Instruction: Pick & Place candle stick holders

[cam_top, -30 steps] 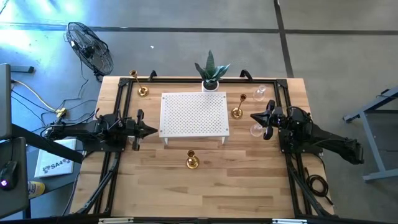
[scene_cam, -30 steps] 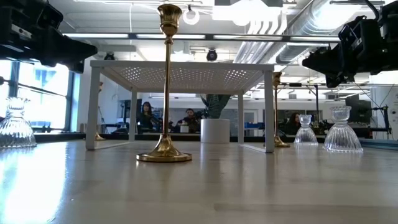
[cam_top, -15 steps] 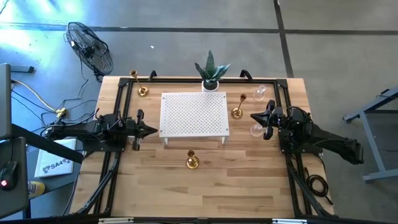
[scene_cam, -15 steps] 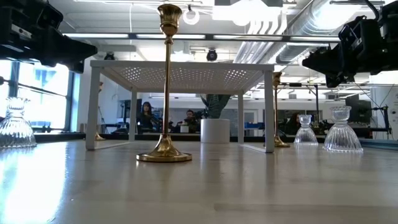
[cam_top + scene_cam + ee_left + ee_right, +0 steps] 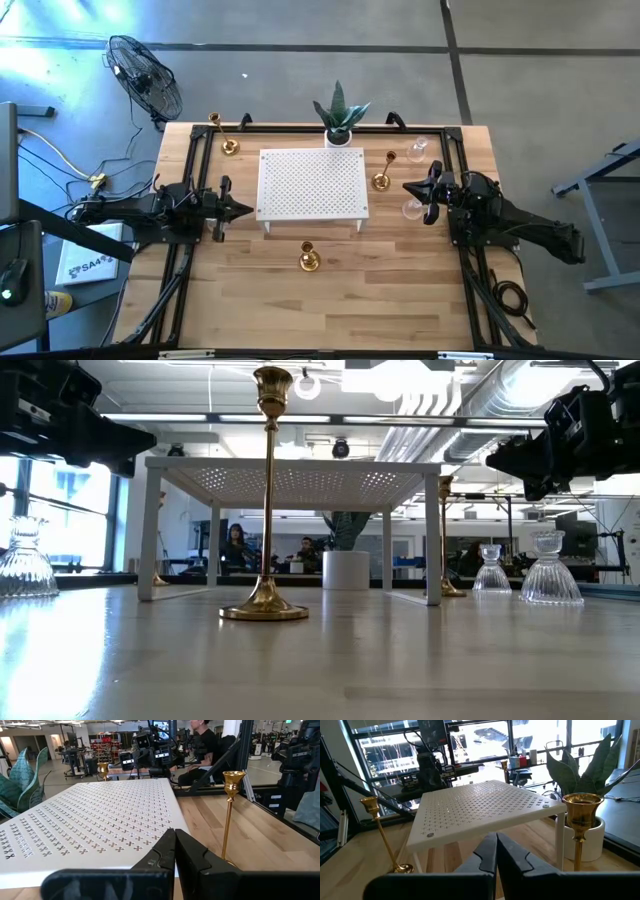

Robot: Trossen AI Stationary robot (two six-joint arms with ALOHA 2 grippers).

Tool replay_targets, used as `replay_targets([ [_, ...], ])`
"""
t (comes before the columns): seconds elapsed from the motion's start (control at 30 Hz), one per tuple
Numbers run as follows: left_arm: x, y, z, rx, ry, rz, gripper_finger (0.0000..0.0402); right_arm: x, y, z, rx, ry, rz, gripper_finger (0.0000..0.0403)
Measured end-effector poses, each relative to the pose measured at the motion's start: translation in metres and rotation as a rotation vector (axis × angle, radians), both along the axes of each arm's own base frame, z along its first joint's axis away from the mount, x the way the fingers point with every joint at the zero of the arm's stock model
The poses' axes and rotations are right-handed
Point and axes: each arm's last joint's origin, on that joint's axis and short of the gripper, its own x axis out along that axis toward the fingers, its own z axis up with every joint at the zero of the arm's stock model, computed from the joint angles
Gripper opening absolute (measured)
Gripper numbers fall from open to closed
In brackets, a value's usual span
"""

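- Right now the left gripper [image 5: 243,209] hovers just off the left edge of the white perforated riser shelf [image 5: 312,183], its fingers clenched together with nothing between them.
- The right gripper [image 5: 408,187] hangs off the shelf's right edge, pointing back at it, pinched closed and empty as well.
- One gold candlestick holder [image 5: 309,259] stands upright on the wooden table [image 5: 330,300] in front of the shelf, near the middle; in the low view it rises tall, its round base flat on the wood.
- A second gold candlestick holder [image 5: 382,178] stands just beside the shelf's right side, between the shelf and the right gripper.
- A third gold candlestick holder [image 5: 229,143] sits at the far left corner of the table, well apart from both arms.
- A clear glass candlestick holder [image 5: 417,150] stands near the far right corner, and another glass holder [image 5: 411,208] sits just beside the right gripper, partly under it.
- In the low view a further ribbed glass holder [image 5: 24,559] shows at the picture's left edge.
- A green potted plant in a white pot [image 5: 340,116] stands at the far edge behind the shelf.
- A black floor fan [image 5: 145,76] stands on the floor beyond the table's far left corner.
- People sit at desks in the room behind.
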Motion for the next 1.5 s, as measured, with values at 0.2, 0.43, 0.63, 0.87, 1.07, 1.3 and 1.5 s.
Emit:
replay_targets([
  [0.2,0.0000,-0.0001,0.0000,0.000,0.000,-0.003,0.0001,0.0000,0.0000,0.0000,0.000,0.000,0.000,0.0000],
  [0.43,0.0000,-0.0001,0.0000,0.000,0.000,-0.003,0.0001,0.0000,0.0000,0.0000,0.077,-0.019,0.003,0.0000],
  [0.63,0.0000,-0.0004,0.0000,0.000,0.000,-0.013,0.0001,-0.0001,0.0001,0.0022,0.087,-0.045,0.005,0.0000],
  [0.87,0.0000,-0.0004,0.0007,-0.065,-0.006,-0.014,0.0001,-0.0002,0.0000,0.0031,0.141,-0.067,0.005,0.0000],
  [1.07,0.0000,-0.0004,0.0007,-0.079,-0.005,-0.014,0.0001,-0.0001,0.0002,0.0030,0.117,-0.059,0.011,0.0000],
  [1.3,-0.0001,0.0027,0.0018,-0.100,-0.020,0.093,0.0001,-0.0002,0.0002,0.0032,0.012,-0.037,0.006,0.0017],
  [1.5,-0.0011,0.0014,0.0062,-0.150,-0.021,0.046,0.0001,-0.0002,0.0001,0.0036,-0.017,-0.035,0.000,0.0090],
])
